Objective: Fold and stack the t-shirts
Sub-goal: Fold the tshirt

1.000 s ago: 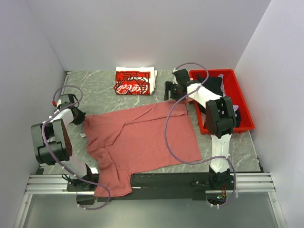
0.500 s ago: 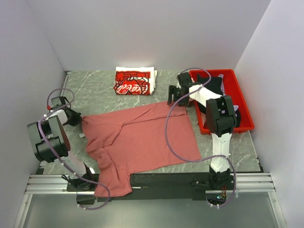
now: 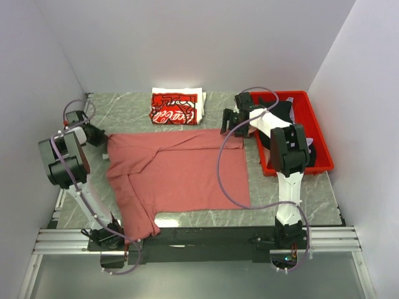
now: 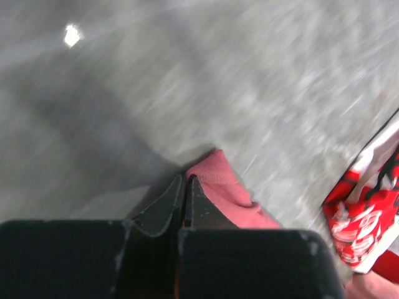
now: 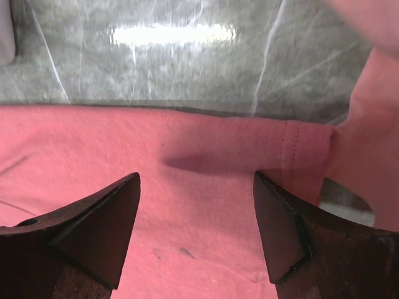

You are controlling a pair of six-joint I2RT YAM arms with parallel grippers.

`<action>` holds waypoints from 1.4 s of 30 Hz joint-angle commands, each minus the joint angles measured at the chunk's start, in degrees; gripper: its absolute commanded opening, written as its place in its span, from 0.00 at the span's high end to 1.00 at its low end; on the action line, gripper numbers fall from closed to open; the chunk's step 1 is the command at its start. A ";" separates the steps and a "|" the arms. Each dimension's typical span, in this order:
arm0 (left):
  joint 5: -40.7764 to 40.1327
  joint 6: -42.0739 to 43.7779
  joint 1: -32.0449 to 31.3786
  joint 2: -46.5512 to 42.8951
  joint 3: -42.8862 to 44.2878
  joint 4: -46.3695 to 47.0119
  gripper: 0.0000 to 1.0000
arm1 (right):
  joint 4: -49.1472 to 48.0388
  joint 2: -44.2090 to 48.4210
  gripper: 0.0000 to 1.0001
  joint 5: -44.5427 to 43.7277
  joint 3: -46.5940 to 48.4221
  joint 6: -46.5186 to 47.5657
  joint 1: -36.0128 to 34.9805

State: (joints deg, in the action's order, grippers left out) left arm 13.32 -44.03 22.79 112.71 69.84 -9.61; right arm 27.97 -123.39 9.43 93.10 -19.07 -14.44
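The dusty-rose t-shirt (image 3: 177, 171) lies spread flat on the table, with one sleeve reaching to the near edge. My left gripper (image 3: 101, 136) is at its far left corner. In the left wrist view the jaws (image 4: 186, 182) are shut on the shirt's pink edge (image 4: 221, 187). My right gripper (image 3: 227, 123) hovers over the far right corner. In the right wrist view it is open (image 5: 196, 180), above the pink cloth (image 5: 187, 218) near its hem, and holds nothing. The folded red-and-white shirt (image 3: 176, 106) lies at the back and also shows in the left wrist view (image 4: 368, 215).
A red plastic bin (image 3: 319, 138) with dark clothes (image 3: 282, 112) in it stands at the right, beside my right arm. The grey marble tabletop (image 3: 124, 115) is walled in on three sides. A metal rail runs along the near edge (image 3: 206, 240).
The dusty-rose shirt has been drawn toward the back and stretched flat, so its far edge is now straight. My left gripper moved toward the back. The sleeve hangs less over the near edge.
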 commanded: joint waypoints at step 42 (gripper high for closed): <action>-20.96 -3.69 -33.86 -35.98 -24.14 -9.64 0.10 | -9.95 40.94 0.13 3.14 -34.30 -2.73 -2.26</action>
State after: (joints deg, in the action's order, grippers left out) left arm -3.29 -44.95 -10.44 78.52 46.57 -21.93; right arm 22.26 -85.89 11.16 59.99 -20.38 -16.62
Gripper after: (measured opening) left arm 0.925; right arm 0.867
